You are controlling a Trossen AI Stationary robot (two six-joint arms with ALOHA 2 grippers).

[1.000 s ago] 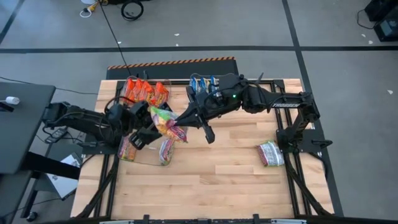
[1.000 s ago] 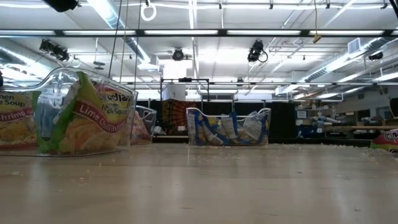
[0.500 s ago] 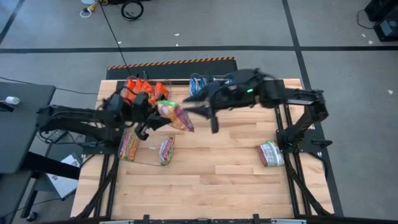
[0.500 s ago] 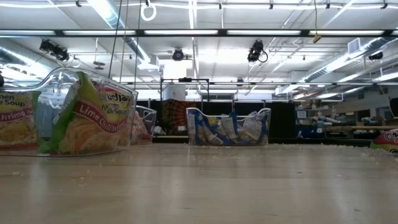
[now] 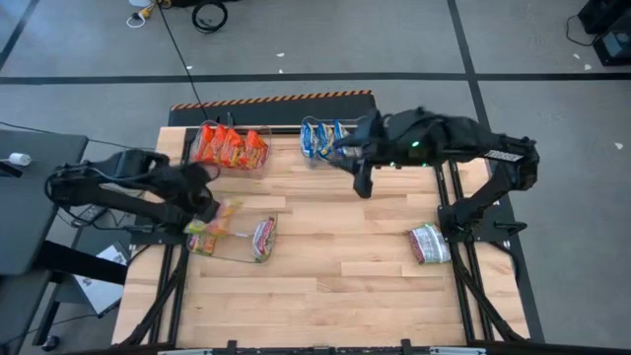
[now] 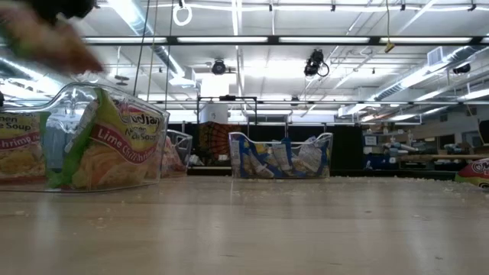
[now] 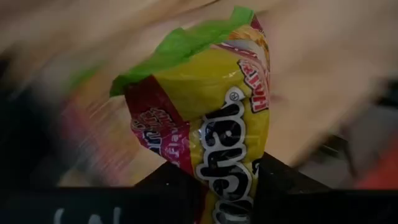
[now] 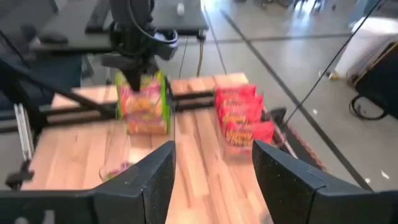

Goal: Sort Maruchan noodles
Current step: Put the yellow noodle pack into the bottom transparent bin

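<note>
Pinched between the left gripper's [image 7: 233, 186] dark fingers is a crinkly green-and-yellow noodle packet [image 7: 205, 118], glossy plastic with a red band and part of the white "Maruchan" lettering showing. It hangs above the clear plastic bin [image 5: 237, 242] of green "Lime Chili Shrimp" packets [image 6: 114, 149] at the wooden table's [image 5: 335, 286] left side. At the far edge the right gripper [image 8: 214, 165] hovers with fingers spread and empty, beside the blue packets [image 5: 323, 138]; orange-red packets [image 5: 229, 146] stand further left.
</note>
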